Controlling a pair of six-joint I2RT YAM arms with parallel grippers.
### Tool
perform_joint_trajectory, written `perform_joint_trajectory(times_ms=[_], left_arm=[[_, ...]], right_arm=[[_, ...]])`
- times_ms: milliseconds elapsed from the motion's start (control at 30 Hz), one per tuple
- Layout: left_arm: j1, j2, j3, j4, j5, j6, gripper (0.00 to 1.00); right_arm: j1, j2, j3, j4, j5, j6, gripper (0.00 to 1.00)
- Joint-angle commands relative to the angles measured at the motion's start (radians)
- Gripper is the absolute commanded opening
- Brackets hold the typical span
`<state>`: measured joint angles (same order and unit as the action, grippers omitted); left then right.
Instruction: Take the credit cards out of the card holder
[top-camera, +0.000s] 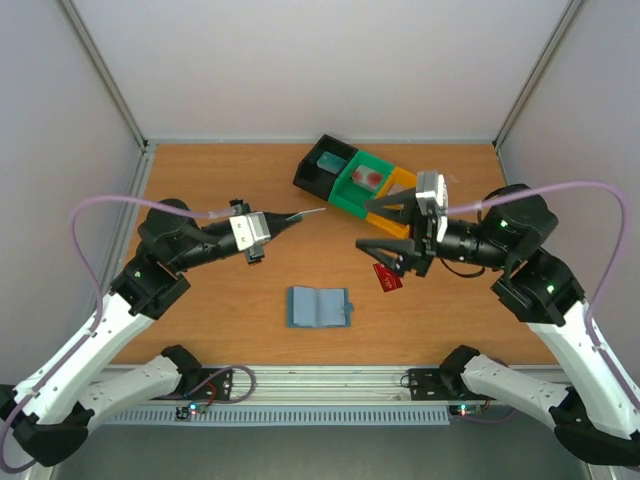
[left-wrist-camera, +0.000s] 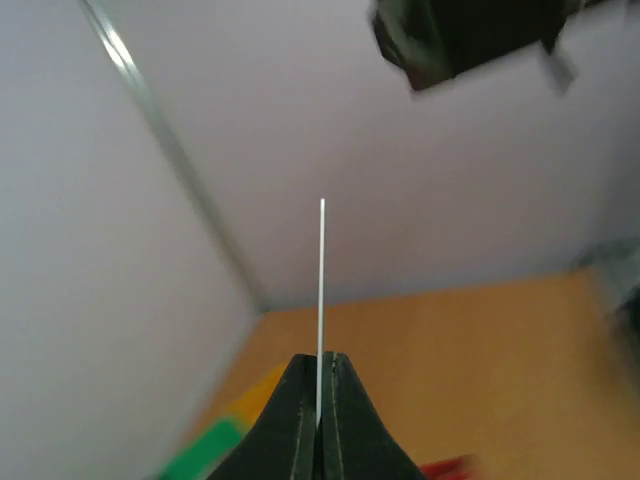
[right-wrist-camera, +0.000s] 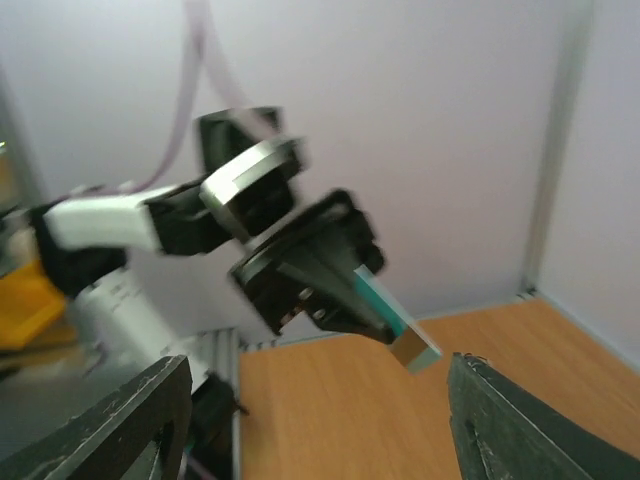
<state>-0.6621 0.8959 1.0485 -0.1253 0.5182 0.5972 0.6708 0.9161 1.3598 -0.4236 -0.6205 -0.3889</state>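
The light blue card holder (top-camera: 318, 307) lies open on the table near the front middle. My left gripper (top-camera: 290, 219) is shut on a pale teal credit card (top-camera: 312, 213) and holds it above the table, pointing right. In the left wrist view the card (left-wrist-camera: 321, 290) shows edge-on between the shut fingers (left-wrist-camera: 300, 420). In the right wrist view the same card (right-wrist-camera: 398, 320) sticks out of the left gripper. My right gripper (top-camera: 378, 226) is open and empty, facing the left one. A dark red card (top-camera: 388, 277) lies on the table beside the right gripper.
A row of black (top-camera: 318, 172), green (top-camera: 352, 187) and orange (top-camera: 400, 182) bins stands at the back middle, with small items inside. White walls enclose the table on three sides. The green bin (left-wrist-camera: 205, 450) shows low in the left wrist view.
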Motion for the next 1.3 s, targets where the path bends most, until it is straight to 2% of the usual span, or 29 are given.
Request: perform_joint_trajectory(times_ms=[0,33,167,333,533,700,867,900,933,1000,1067,1100,1200,1267], left_arm=[[0.005,-0.015,-0.048,0.177,0.290,-0.805,0.00],[0.001,-0.016,-0.055,0.229,0.312,-0.933,0.00],[-0.012,-0.015,-0.047,0.283,0.258,-1.074,0.00],[-0.025,-0.021,-0.062,0.297,0.305,-1.070,0.00],[-0.034,-0.026,-0.077,0.314,0.326,-1.055,0.00],[-0.034,-0.031,-0.081,0.329,0.337,-1.043,0.00],[-0.034,-0.036,-0.088,0.324,0.331,-1.039,0.00],[-0.034,-0.034,-0.088,0.324,0.329,-1.039,0.00],[-0.033,-0.033,-0.088,0.323,0.325,-1.039,0.00],[-0.034,-0.032,-0.090,0.320,0.320,-1.038,0.00],[-0.034,-0.033,-0.095,0.306,0.316,-1.030,0.00],[-0.034,-0.034,-0.099,0.294,0.309,-1.025,0.00],[-0.034,-0.039,-0.107,0.193,0.261,-0.987,0.02],[-0.033,-0.041,-0.098,0.077,0.242,-0.922,0.19]], right_arm=[[-0.003,0.007,0.014,-0.146,-0.279,-0.200,0.71],[-0.002,0.014,0.010,-0.118,-0.295,-0.175,0.71],[0.001,0.086,0.042,-0.061,-0.391,-0.082,0.55],[0.029,0.134,0.028,0.041,-0.314,-0.016,0.59],[0.039,0.193,0.042,0.095,-0.298,0.036,0.56],[0.039,0.224,0.077,-0.003,-0.245,-0.020,0.59],[0.038,0.249,0.090,-0.025,-0.241,-0.018,0.61],[0.038,0.256,0.097,-0.030,-0.255,-0.017,0.57],[0.039,0.262,0.105,-0.029,-0.280,-0.014,0.48],[0.039,0.267,0.107,-0.014,-0.324,-0.006,0.23],[0.039,0.257,0.100,-0.002,-0.366,-0.013,0.05],[0.038,0.249,0.092,0.002,-0.383,-0.022,0.01],[0.039,0.222,0.091,-0.056,-0.388,-0.087,0.01],[0.039,0.227,0.133,-0.202,-0.347,-0.178,0.01]])
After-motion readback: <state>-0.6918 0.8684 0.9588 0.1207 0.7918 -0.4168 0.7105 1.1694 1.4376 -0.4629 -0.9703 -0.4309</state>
